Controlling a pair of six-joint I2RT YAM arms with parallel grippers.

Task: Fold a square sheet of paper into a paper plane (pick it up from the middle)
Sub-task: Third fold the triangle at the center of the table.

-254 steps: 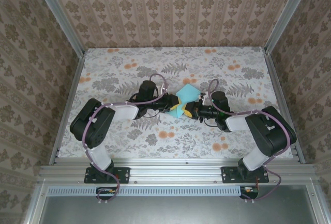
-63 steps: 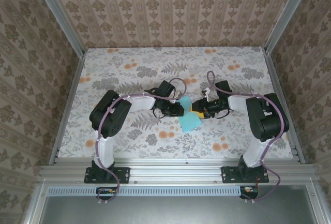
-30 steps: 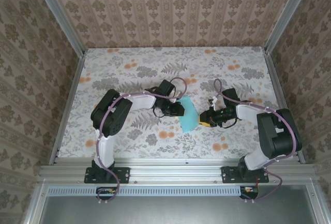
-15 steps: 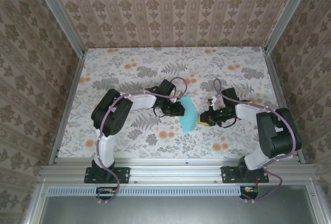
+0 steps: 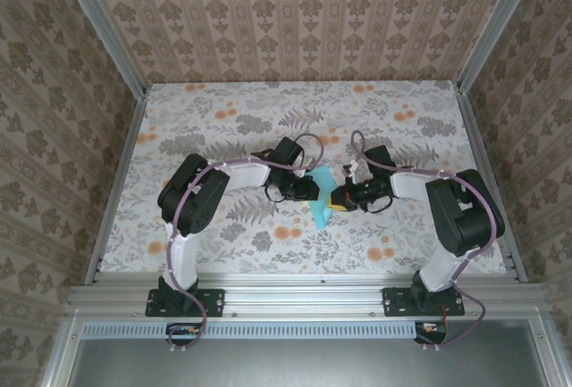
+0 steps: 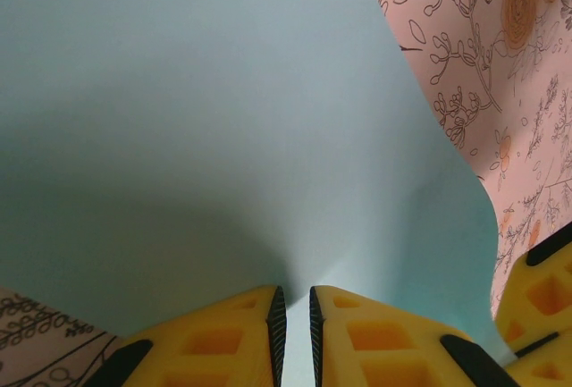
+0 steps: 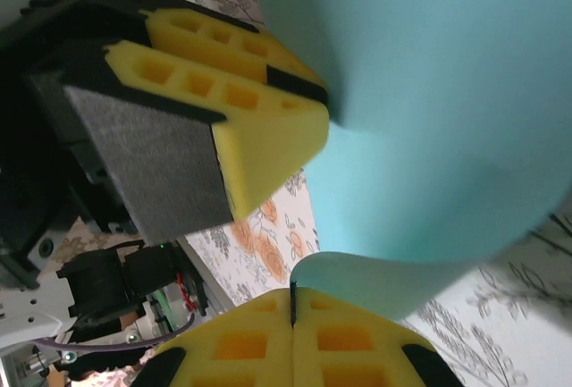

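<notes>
The square sheet of paper (image 5: 321, 213), light turquoise, lies between both grippers on the middle of the table, one edge curled up. My left gripper (image 5: 312, 192) is slightly open over it; in the left wrist view the sheet (image 6: 223, 119) spreads away from the nearly closed jaws (image 6: 294, 302). My right gripper (image 5: 336, 199) faces the left one, almost touching it. Its jaws (image 7: 293, 293) are pressed together at the curled edge of the sheet (image 7: 429, 92). The left gripper's yellow fingers (image 7: 259, 137) sit close above. The paper plane is out of view.
The floral tabletop (image 5: 223, 128) stretches around the grippers, with metal frame rails (image 5: 116, 181) at the sides and patterned walls behind. Both arms bend inward from their bases at the near edge.
The right gripper moved down and closed at the sheet's edge. The sheet went from a wide flat shape to a narrow curl. The left gripper moved down.
</notes>
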